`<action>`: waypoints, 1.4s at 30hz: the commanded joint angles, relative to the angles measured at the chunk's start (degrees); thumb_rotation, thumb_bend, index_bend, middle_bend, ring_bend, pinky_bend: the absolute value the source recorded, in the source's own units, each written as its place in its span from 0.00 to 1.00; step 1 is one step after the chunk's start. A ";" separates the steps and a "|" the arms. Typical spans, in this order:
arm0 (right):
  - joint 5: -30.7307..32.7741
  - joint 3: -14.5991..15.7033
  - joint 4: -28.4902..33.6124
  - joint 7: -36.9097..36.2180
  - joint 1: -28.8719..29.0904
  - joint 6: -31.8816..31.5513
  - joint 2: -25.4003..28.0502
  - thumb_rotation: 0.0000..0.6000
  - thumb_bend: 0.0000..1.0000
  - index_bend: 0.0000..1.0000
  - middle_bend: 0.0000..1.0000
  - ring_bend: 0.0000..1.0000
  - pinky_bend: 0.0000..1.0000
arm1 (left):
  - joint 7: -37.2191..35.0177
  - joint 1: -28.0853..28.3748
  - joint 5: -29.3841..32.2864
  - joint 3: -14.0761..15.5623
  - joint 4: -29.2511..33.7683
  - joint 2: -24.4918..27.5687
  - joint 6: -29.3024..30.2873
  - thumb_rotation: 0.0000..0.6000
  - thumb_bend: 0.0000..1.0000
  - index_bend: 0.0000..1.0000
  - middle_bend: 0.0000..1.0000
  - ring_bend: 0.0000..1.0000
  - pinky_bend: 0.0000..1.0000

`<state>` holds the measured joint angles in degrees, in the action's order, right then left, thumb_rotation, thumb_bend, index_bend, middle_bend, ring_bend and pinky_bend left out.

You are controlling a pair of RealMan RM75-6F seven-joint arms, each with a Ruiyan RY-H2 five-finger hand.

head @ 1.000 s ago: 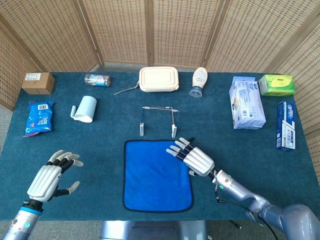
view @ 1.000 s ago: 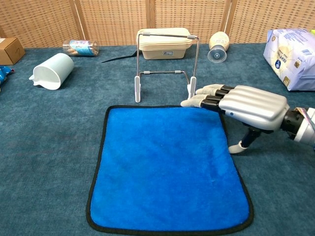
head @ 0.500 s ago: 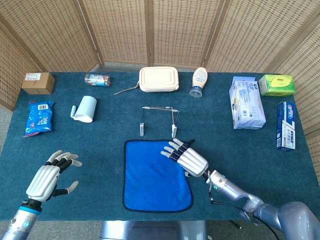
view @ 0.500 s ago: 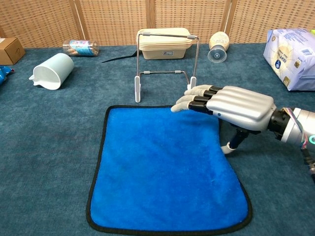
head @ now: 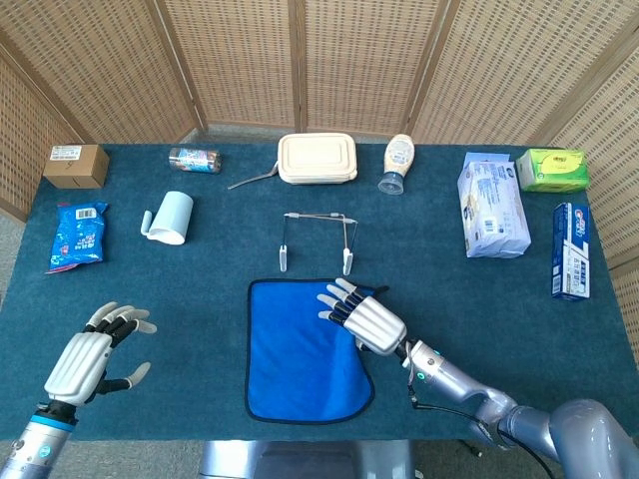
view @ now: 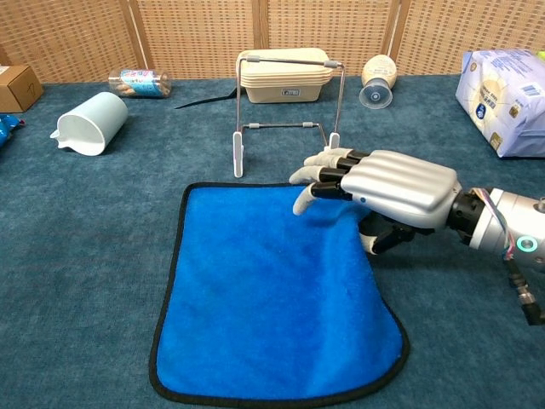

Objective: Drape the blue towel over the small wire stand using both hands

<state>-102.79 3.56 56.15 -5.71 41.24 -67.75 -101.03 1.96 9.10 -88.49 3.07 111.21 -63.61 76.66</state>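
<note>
Sliding leftward since the earlier frames, the right hand (view: pixel 387 189) now grips the far right corner of the one flat blue towel with black edging (view: pixel 272 298), fingers over the cloth and thumb under it, and the towel's right edge has pulled in and rumpled; the towel otherwise lies flat on the teal table cloth (head: pixel 200 259), just in front of the single small wire stand (view: pixel 285 111), which stands upright and bare; the left hand (head: pixel 85 357) hovers well apart, fingers spread, holding nothing.
</note>
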 commanded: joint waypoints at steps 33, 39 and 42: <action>1.36 0.54 1.89 -0.42 -1.27 -1.50 -0.19 1.00 0.43 0.72 0.29 0.06 0.16 | 9.17 5.52 -4.79 -1.97 -14.76 -11.18 -3.81 1.00 0.33 0.36 0.27 0.20 0.10; 1.98 -0.18 4.25 0.31 -1.16 -1.39 0.64 1.00 0.44 0.73 0.29 0.06 0.16 | 8.15 10.26 -7.46 -3.52 -20.80 -16.16 -6.87 1.00 0.23 0.32 0.24 0.18 0.10; 2.08 -0.32 5.08 0.73 -1.07 -1.19 0.88 1.00 0.44 0.73 0.29 0.06 0.16 | 7.74 12.01 -8.61 -3.96 -23.38 -18.29 -7.52 1.00 0.21 0.28 0.20 0.16 0.09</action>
<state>-100.76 3.31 61.09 -5.09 40.14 -69.02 -100.23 10.09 19.93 -96.19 -0.42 89.21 -80.61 69.85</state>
